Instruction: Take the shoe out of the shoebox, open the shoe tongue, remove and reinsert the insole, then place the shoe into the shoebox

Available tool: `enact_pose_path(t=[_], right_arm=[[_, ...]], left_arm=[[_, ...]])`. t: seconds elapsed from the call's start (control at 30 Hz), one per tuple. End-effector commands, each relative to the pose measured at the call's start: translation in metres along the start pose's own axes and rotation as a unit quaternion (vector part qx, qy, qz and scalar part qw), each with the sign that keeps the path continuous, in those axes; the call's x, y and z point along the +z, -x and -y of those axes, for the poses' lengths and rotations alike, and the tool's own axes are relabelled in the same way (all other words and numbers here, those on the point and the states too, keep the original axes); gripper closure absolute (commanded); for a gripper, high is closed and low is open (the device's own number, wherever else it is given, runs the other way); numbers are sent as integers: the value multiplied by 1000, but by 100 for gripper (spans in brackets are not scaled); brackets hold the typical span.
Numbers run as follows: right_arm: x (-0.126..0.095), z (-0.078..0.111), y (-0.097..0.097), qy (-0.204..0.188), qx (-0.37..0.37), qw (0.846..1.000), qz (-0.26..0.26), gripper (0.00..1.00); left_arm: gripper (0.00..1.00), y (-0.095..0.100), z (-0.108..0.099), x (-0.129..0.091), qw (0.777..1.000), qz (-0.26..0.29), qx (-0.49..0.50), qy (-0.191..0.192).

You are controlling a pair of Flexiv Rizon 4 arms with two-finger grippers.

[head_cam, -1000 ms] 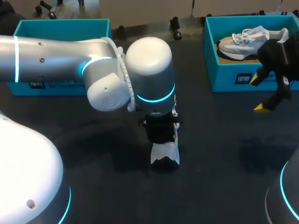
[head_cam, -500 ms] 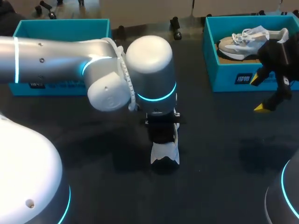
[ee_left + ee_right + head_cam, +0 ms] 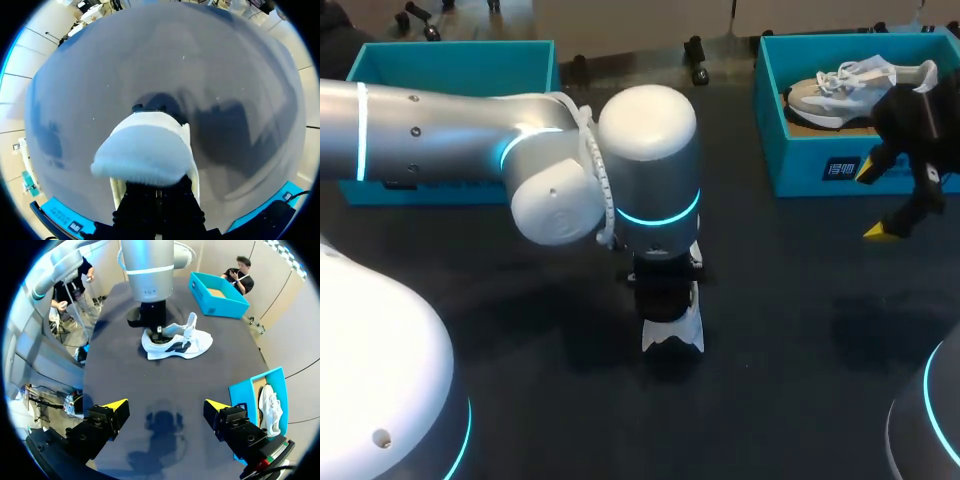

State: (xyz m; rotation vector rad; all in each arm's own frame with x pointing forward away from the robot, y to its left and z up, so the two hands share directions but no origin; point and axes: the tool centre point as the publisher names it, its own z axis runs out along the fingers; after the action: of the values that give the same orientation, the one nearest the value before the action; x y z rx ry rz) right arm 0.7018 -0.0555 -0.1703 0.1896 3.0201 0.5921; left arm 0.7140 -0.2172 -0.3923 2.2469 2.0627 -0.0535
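The left gripper [image 3: 664, 296] is set at the opening of the shoe [image 3: 672, 334] directly beneath it; whether anything is gripped cannot be told. The right gripper [image 3: 876, 201] is held open and empty, well apart. Unbraced, the shoe could be dragged or tipped as the insole is pulled

My right fingers [image 3: 116, 406] hang wide apart above the dark tabletop [image 3: 125, 375], holding nothing. Ahead rests a white shoe [image 3: 180, 344], with my left arm [image 3: 148, 270] down at its heel end. One teal shoebox [image 3: 212, 301] sits beyond it. Another [image 3: 243, 392], beside my fingers, holds a second shoe [image 3: 269, 410].
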Motion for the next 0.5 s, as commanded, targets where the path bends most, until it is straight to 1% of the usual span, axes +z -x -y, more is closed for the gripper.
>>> enact_pose_path(t=[0.03,0.1,0.33,0.43,0.5], right_arm=[[1,-1,1,-2,1,1000,0,0],[1,-1,1,-2,1,1000,0,0],[1,-1,1,-2,1,1000,0,0],[1,-1,1,-2,1,1000,0,0],[1,-1,1,-2,1,1000,0,0]], left_arm=[[100,7,0,14,1000,-4,-5,5],[100,6,0,11,1000,-3,-4,8],[100,3,-7,-16,1000,15,-13,18],[100,4,-5,-18,999,22,-19,21],[100,6,-1,-12,999,20,-21,15]])
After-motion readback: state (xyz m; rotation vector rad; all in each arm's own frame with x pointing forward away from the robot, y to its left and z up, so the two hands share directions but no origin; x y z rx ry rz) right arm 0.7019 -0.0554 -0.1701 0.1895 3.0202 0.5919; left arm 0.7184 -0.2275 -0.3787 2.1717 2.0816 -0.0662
